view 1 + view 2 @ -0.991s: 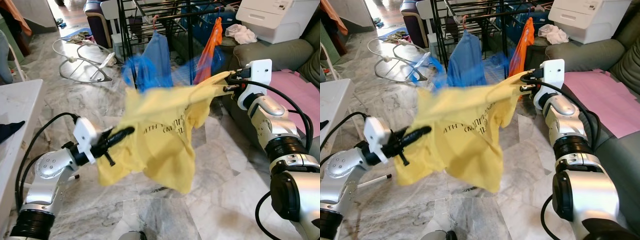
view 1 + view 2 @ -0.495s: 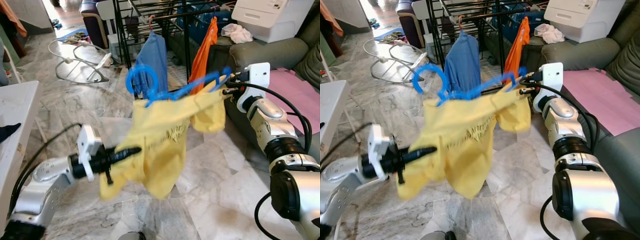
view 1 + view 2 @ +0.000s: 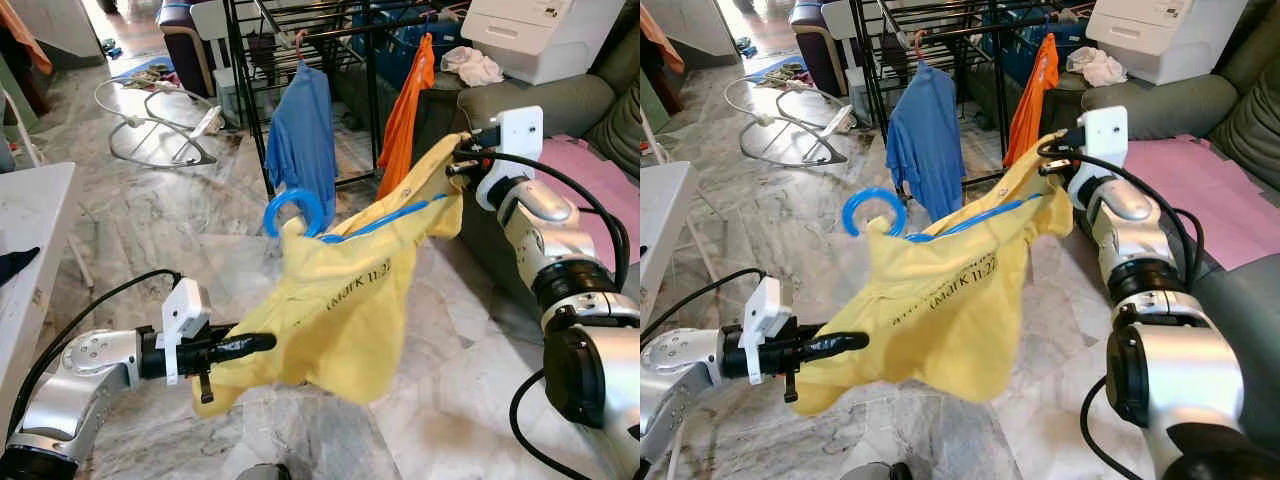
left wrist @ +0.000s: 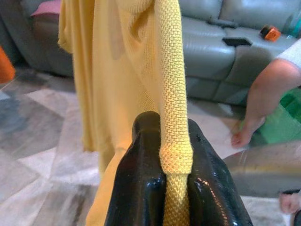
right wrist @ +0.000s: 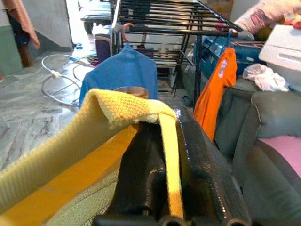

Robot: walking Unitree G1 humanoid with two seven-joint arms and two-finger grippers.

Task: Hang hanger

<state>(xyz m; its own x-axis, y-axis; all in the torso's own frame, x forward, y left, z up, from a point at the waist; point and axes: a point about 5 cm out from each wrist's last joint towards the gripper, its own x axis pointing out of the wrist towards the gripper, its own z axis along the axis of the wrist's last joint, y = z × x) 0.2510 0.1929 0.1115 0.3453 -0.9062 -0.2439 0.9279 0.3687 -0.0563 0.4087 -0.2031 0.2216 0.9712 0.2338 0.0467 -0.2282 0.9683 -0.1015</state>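
- Left end effector [image 3: 262, 342] low over the marble floor [image 3: 150, 215], fingers [image 4: 141, 188] clamped on a ribbed hem of the yellow T-shirt [image 3: 345, 300]; the wrist view has the hem pinched between both black fingers.
- Yellow T-shirt stretched in the air between the two arms, sagging in the middle, dark print across its front.
- Blue hanger [image 3: 296, 212] sits inside the shirt; its round hook stands out of the neck opening, and one blue arm shows along the upper edge toward the right.
- Black drying rack [image 3: 300, 30] stands behind, well apart from the hanger hook; a blue shirt [image 3: 305, 125] and an orange garment [image 3: 405, 105] hang on it.
- Right end effector [image 3: 462, 152] held higher, beside the grey sofa [image 3: 530, 105], fingers [image 5: 197, 160] pressed onto the shirt's other edge, a folded yellow band caught between them.
- A person's bare foot [image 4: 242, 136] shows on the floor in the left wrist view.
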